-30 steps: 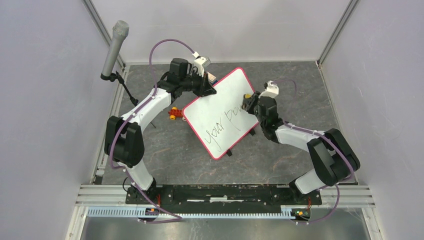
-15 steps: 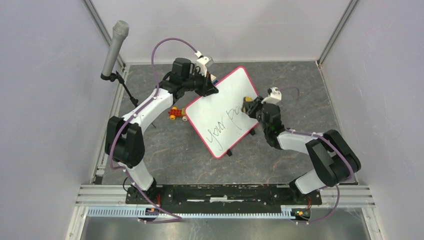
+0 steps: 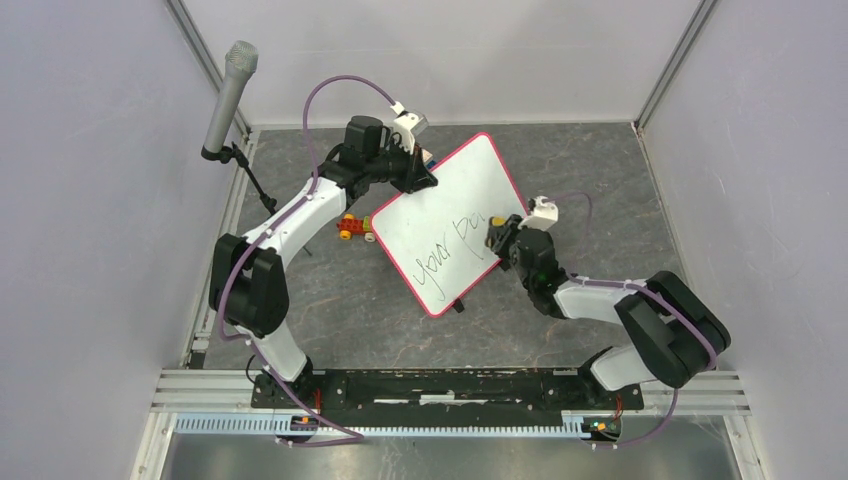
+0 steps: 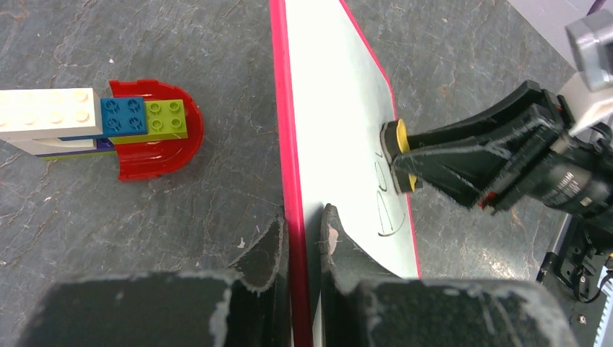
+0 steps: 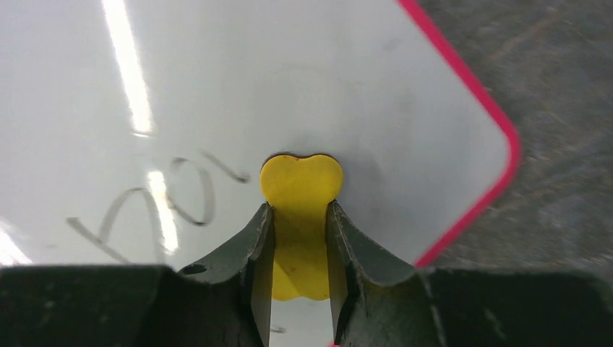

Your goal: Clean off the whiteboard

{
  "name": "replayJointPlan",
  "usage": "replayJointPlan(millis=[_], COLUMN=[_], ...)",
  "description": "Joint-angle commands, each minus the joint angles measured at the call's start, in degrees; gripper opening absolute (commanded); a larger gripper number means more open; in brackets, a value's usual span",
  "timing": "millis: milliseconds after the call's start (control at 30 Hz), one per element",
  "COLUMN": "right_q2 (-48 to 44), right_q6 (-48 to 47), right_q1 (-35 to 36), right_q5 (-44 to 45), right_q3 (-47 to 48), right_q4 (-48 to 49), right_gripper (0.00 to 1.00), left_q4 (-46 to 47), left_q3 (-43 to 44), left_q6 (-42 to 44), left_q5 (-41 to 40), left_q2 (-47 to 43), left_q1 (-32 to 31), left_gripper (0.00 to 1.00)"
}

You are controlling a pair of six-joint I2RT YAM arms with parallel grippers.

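Note:
The whiteboard (image 3: 445, 222) is white with a red-pink rim and black handwriting, and it is held tilted above the table. My left gripper (image 3: 425, 180) is shut on its upper left rim; the left wrist view shows the rim (image 4: 289, 144) between my jaws (image 4: 303, 231). My right gripper (image 3: 497, 232) is shut on a yellow eraser (image 5: 301, 181) and presses its black pad against the board face (image 5: 217, 87) beside the written letters (image 5: 181, 195). The eraser (image 4: 399, 155) also shows in the left wrist view, on the board.
A toy of coloured bricks on a red base (image 3: 352, 226) lies on the table left of the board, also in the left wrist view (image 4: 137, 126). A microphone on a stand (image 3: 226, 95) stands at the back left. Grey walls enclose the cell.
My right gripper has slid the eraser down along the board's right side, towards the near edge. The letters at the board's far right are gone. The left gripper and board have shifted slightly.

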Motion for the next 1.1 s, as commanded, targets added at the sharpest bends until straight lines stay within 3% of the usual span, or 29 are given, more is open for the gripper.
replayJointPlan(millis=[0, 233, 500, 667, 1067], right_q2=[-0.33, 1.64, 1.34, 0.22, -0.12], right_q6=[-0.16, 0.3, -1.33, -2.32, -6.5], right_q1=[7.3, 8.27, 1.4, 1.43, 13.31], right_q5=[-4.63, -3.26, -0.13, -0.44, -0.78], right_q3=[9.7, 12.2, -1.31, -6.1, 8.22], right_q4=[-1.96, 0.65, -0.12, 1.05, 2.83], right_gripper=[0.27, 0.27, 0.28, 0.28, 0.28], left_q4=[-6.75, -6.93, -6.47, -6.47, -5.52], left_q3=[-2.9, -3.22, -2.87, -2.34, -3.2], left_q6=[13.63, 13.97, 13.36, 12.87, 13.02], left_q5=[-1.35, -2.06, -0.98, -0.99, -1.8], left_q2=[2.98, 2.51, 3.98, 5.31, 3.58], left_q1=[-4.43, -4.87, -4.92, -4.82, -4.87], left_gripper=[0.02, 0.02, 0.02, 0.02, 0.02])
